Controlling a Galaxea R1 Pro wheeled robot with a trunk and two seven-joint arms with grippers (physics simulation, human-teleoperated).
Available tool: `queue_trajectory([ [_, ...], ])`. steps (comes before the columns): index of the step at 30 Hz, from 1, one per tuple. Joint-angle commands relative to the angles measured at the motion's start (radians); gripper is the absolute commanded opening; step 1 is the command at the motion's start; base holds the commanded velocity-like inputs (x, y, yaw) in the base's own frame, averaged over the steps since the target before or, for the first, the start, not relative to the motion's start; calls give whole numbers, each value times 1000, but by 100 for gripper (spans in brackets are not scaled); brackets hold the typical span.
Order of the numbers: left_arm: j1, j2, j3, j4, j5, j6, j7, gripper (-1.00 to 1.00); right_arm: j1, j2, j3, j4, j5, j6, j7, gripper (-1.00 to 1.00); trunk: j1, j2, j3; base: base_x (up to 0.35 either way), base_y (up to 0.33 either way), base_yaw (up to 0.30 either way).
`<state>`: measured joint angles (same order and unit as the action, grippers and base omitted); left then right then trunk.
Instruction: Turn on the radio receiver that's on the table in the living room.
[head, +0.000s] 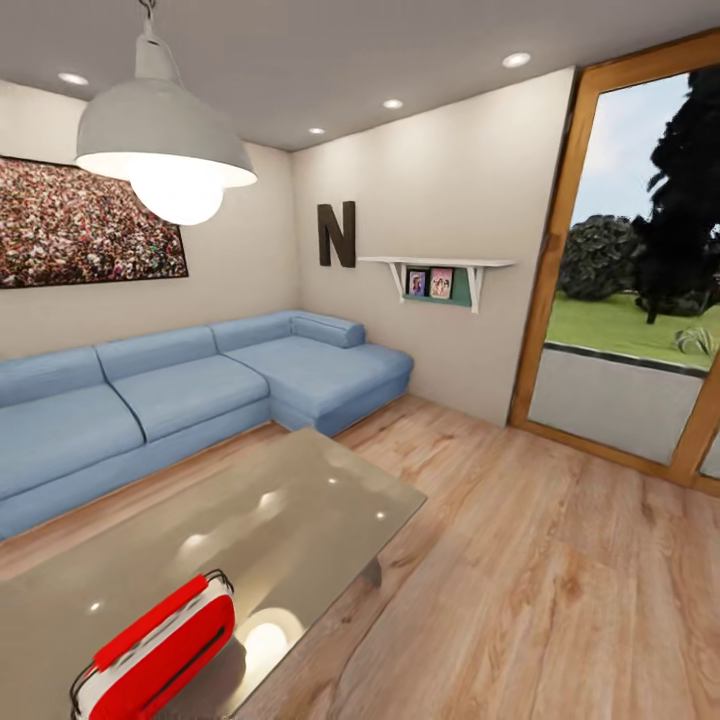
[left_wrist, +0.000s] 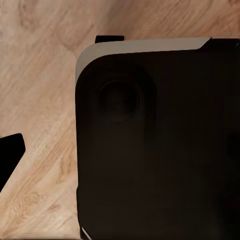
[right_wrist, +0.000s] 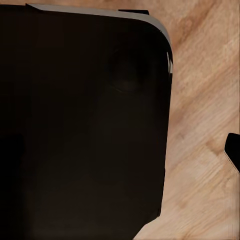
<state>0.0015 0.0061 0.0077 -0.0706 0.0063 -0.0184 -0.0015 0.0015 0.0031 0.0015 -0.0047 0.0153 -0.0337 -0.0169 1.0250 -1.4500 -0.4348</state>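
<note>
Radio receiver, one only, lies at the near left corner of the table, red with a white band and a thin dark wire handle looping round its ends; it looks upright on its narrow base, long axis running diagonally toward the table's middle. The glossy grey top mirrors the ceiling lights. Left of and behind the table runs one blue corner sofa, with one crowd picture on the wall above it and one white pendant lamp hanging in front. Further right, a dark letter N is on the wall, then a white shelf holding two small framed photos, then a wood-framed glass door giving onto grass and trees.

Both wrist views look down at light wood floor past a large dark rounded body of the robot. Whether either gripper's jaws are apart or together cannot be told, nor how the arms are posed.
</note>
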Motion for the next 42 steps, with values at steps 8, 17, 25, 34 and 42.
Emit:
queue_trajectory([
  [8,0,0,0,0,1,0,0,100,0,0,0,0,0,0,0,100,0,0,0,0,0,285],
  [17,0,0,0,0,0,0,0,100,0,0,0,0,0,0,0,100,0,0,0,0,0,285],
  [25,0,0,0,0,0,0,0,100,0,0,0,0,0,1,0,100,0,0,0,0,0,285],
  [34,0,0,0,0,0,0,0,100,0,0,-1,0,0,1,0,100,0,0,0,0,0,285],
  [42,0,0,0,0,0,0,0,100,0,0,0,0,0,0,0,100,0,0,0,0,0,285],
])
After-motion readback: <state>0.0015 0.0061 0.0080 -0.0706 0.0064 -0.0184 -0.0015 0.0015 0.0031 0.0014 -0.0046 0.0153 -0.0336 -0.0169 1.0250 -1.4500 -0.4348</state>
